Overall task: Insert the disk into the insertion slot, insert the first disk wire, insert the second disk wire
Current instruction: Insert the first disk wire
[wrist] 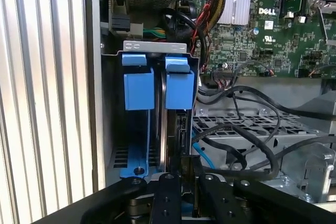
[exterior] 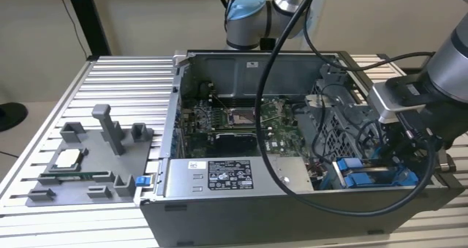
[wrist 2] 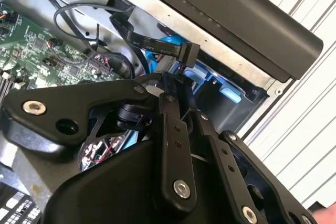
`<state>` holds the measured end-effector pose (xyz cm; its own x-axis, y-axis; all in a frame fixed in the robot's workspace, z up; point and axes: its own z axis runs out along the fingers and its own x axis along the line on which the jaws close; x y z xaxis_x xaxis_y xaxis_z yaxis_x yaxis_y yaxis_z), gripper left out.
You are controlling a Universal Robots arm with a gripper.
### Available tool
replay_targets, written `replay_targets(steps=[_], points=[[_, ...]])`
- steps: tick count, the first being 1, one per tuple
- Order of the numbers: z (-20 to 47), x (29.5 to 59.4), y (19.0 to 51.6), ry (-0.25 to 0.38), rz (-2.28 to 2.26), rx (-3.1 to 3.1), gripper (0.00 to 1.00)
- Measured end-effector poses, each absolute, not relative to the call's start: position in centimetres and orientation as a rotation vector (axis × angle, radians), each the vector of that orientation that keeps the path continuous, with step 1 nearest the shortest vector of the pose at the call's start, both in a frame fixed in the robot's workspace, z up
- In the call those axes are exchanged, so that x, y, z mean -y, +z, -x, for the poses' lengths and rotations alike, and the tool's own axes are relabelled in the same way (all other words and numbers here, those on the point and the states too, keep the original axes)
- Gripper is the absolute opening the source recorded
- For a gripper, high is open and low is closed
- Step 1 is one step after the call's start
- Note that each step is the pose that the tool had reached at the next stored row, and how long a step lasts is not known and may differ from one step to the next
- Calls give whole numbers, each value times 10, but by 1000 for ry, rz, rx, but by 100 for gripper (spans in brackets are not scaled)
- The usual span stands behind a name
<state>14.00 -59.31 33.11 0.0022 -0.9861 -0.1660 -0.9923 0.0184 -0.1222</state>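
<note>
In the drive-bay corner of an open desktop computer case (exterior: 241,215): the arm reaches down from the exterior view's right, and its gripper (wrist 2: 176,80) works among black cables.
Gripper: its fingers are drawn in close around a black wire connector (wrist 2: 186,53), which juts just past the tips. It reads as a pinch grasp, though the contact itself is partly hidden.
Disk: the disk (wrist: 166,140) stands on edge in the insertion slot (wrist: 152,47), beneath one of two bright blue tabs. Only its thin dark side shows, so it appears already seated.
Neighbouring bay: blue rails run just beside the disk, on the side toward the case wall, and no drive is visible between them.
Key relation: the disk lies straight ahead of the fingertips, and its long edge runs away from them toward the blue tab (wrist: 177,85). The held connector sits at the disk's near end, roughly in line with that edge. Whether it is plugged in or just short of the socket cannot be told.
Surroundings: the green motherboard (wrist: 262,35) and a perforated metal cage (wrist: 247,129) flank the bay. The labelled power-supply box (exterior: 230,174) sits along the front of the case in the exterior view.
</note>
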Motion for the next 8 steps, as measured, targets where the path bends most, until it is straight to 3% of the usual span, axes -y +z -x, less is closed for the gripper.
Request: replay_targets(steps=[5, 6, 8], points=[[-140, 593, 325, 44, 2061, -2091, 0], [-140, 593, 325, 43, 2060, -2092, 100], [-140, 593, 324, 45, 2059, -2091, 100]])
